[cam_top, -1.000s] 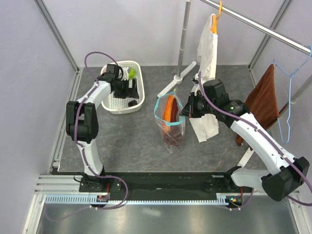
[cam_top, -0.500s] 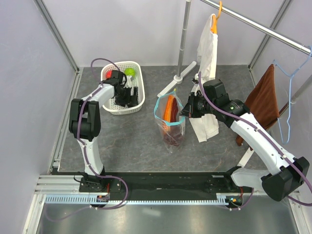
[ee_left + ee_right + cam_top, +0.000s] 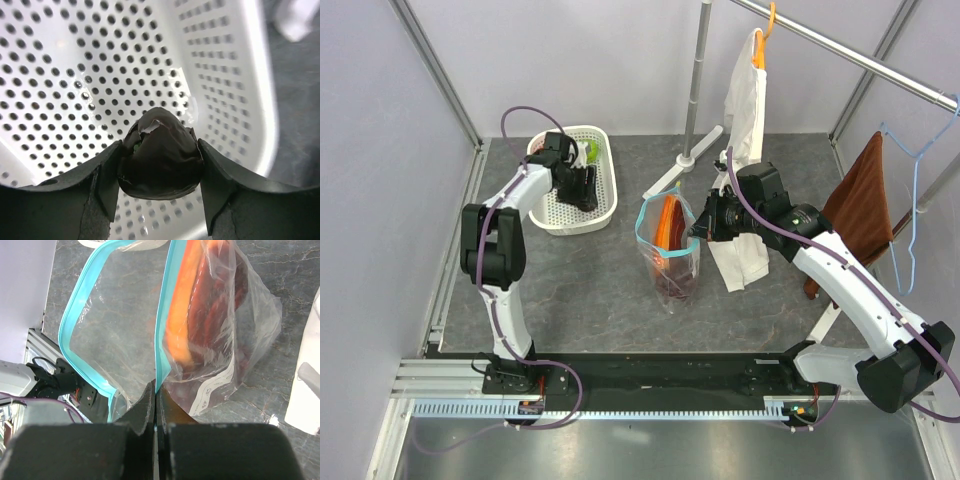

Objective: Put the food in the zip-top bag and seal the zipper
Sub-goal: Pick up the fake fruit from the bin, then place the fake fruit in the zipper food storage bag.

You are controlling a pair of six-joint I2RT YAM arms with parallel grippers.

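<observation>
In the upper left of the overhead view, the left hand (image 3: 585,188) is down inside the white perforated basket (image 3: 545,205). Its wrist view shows the two fingers pressed against either side of the small dark ball (image 3: 160,160), gripping it with the basket floor behind. A green round fruit (image 3: 588,150) sits at the basket's far end. In the middle of the frame the zip-top bag (image 3: 670,262) stands on the grey table (image 3: 590,290), its mouth gaping. The right hand (image 3: 703,228) is pinched tight on the teal zipper (image 3: 161,335) at the right side of the mouth, holding that edge up. Inside the bag the orange-and-maroon papaya slice (image 3: 192,305) stands on edge. Something dark red lies beneath it, too blurred to name.
</observation>
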